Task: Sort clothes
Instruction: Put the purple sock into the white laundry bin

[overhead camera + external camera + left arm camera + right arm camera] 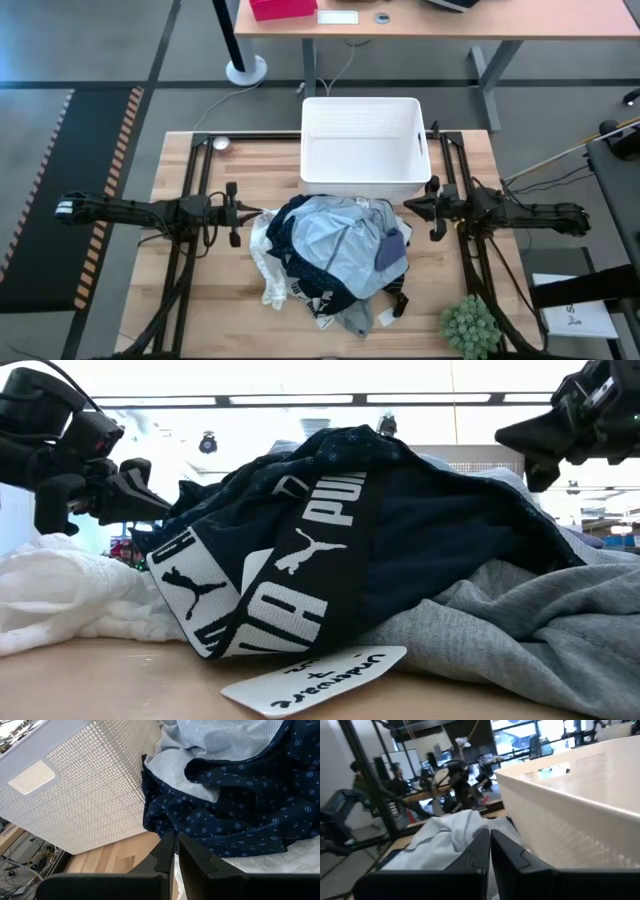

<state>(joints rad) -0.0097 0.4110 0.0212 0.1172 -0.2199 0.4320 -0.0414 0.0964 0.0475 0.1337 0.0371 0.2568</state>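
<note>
Clothes (335,255) lie heaped in one pile on the wooden table (180,290), just in front of the white bin (362,145), whose near wall the pile's top edge touches or nearly touches. A light blue garment (335,240) sits on top of the pile, with dark navy patterned fabric (240,810) around it, white lacy cloth (268,270) on the side toward the left arm, and grey fabric (540,630) at the edge farthest from the bin. In the low view a black waistband with white lettering (290,570) drapes down the front of the pile, and a handwritten label (315,678) lies on the table against it. The left gripper (240,212) reaches in level from its side of the table, stretched out horizontally, its tip stopping just short of the pile's white cloth; its fingers (192,857) are pressed together with nothing between them. The right gripper (412,205) mirrors that pose from the opposite side, arm flat and horizontal, its tip near the corner of the bin and just beside the pile; its fingers (507,852) are likewise closed and empty. A small green plant (470,325) stands at the table's edge, well away from the bin, beyond the pile.
</note>
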